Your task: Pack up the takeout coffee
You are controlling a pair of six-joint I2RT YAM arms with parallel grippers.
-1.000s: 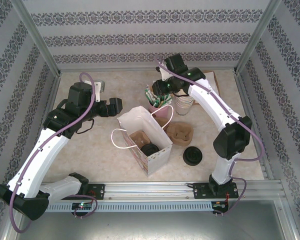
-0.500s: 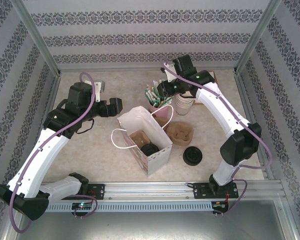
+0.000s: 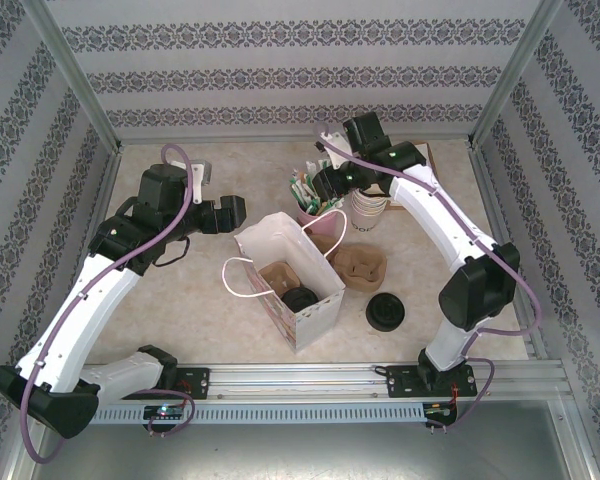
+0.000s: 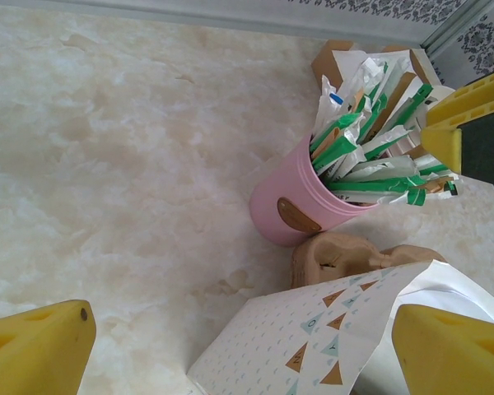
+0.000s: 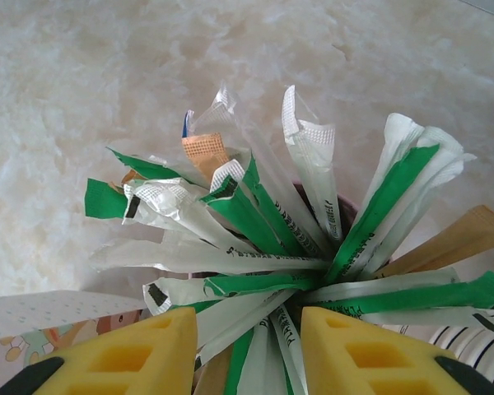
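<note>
Marbled beige table [image 3: 205, 310], patterned walls all round, and one white paper bag [image 3: 305, 318] stands open at the middle. Down inside it sits one black lid: that's the takeout coffee [image 3: 300, 298], its cup hidden under the lid and behind the bag's wall. One cardboard carrier [image 3: 277, 275] sits in the bag beside it, and a second carrier [image 3: 362, 266] lies just right of the bag, two in all. One pile of loose black lids [image 3: 385, 312] lies right of the bag; how many lids, can't tell. Behind the bag stand one pink cup [image 3: 307, 213] crammed with sachets [image 5: 263, 222], too many to count, and one stack of cream cups [image 3: 370, 212], partly covered by the right arm [image 3: 430, 215]. Right gripper [image 5: 249, 346] hangs over the pink cup, fingers partly apart with sachets between them; gripping or not, can't tell. Left gripper [image 4: 243, 350] hovers left of the bag, spread wide, nothing in it.
</note>
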